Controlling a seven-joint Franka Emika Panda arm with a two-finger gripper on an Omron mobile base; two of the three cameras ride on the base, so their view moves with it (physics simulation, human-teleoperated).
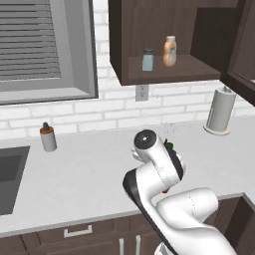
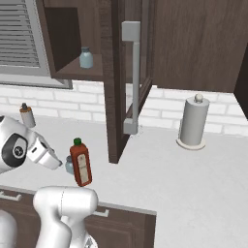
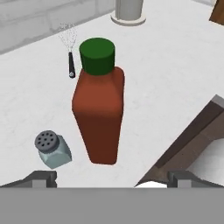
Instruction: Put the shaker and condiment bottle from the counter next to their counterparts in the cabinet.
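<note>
The robot's 2-finger gripper (image 3: 112, 177), fingers spread wide and empty, hovers above the tall red-orange condiment bottle with a green cap (image 3: 99, 111) and the small teal grey-capped shaker (image 3: 52, 149), standing side by side near the white worktop's (image 1: 89, 164) front edge.

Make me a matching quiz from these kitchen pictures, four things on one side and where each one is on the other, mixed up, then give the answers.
Things:
1. red bottle
2. yellow-orange bottle
3. paper towel roll
4. soap pump

Places:
A. near the sink
B. on the cabinet shelf, beside a small shaker
C. on the counter by the back wall, right of the open cabinet door
D. near the counter's front edge, next to a shaker

Pairs: 1-D, 2-B, 3-C, 4-A
</note>
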